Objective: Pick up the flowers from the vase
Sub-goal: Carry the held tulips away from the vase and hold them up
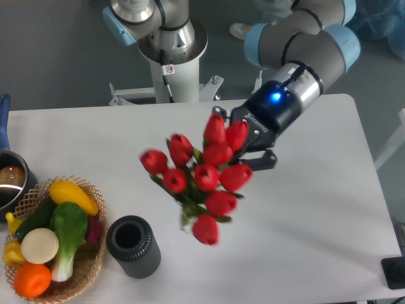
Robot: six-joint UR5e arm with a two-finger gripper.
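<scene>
Flowers (201,185) are hanging in the air above the worktop (304,215), clear of the vase (133,246) and to its right, the tool (243,147) clenching the bunch. Doing this well probably means lifting steadily without loosening the grip. Red buds are showing slightly blurred, green stems bunching underneath.

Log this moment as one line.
gripper: shut on flowers | flowers: lifted clear | vase: empty, upright

The flowers (201,179) are held above the table (304,221), right of the vase (133,246); the basket (76,278) sits left of the vase.
</scene>
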